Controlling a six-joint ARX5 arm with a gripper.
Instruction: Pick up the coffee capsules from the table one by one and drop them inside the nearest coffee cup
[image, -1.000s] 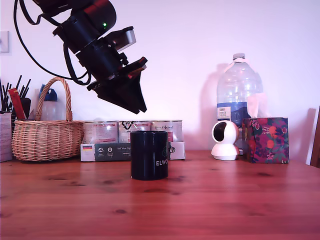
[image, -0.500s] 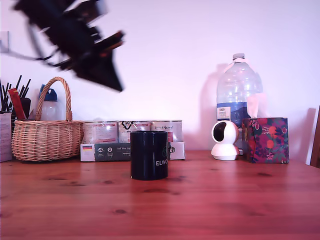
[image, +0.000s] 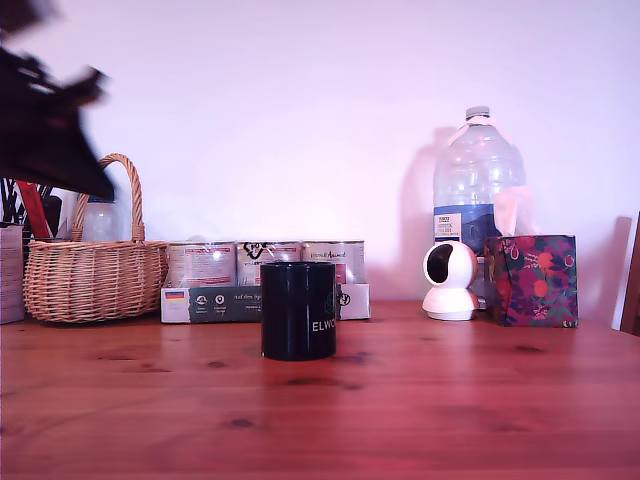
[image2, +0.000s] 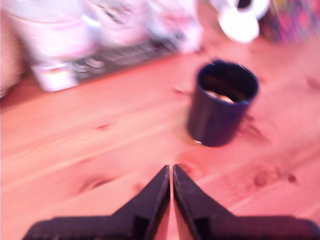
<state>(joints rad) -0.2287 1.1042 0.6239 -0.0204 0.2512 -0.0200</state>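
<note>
Nearly done, seemingly: pale capsules (image2: 220, 95) inside cup (image2: 222, 102); none visible on table (image2: 100, 145); gripper (image2: 171, 172) closed, empty.

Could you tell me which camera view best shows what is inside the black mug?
The wrist view: it looks down into the mug, where something pale lies, though blurred. The exterior view shows only the mug's side, not its inside.

Table (image: 450, 400) bare around mug (image: 298, 310); tins (image: 265, 262) close behind mug.
</note>
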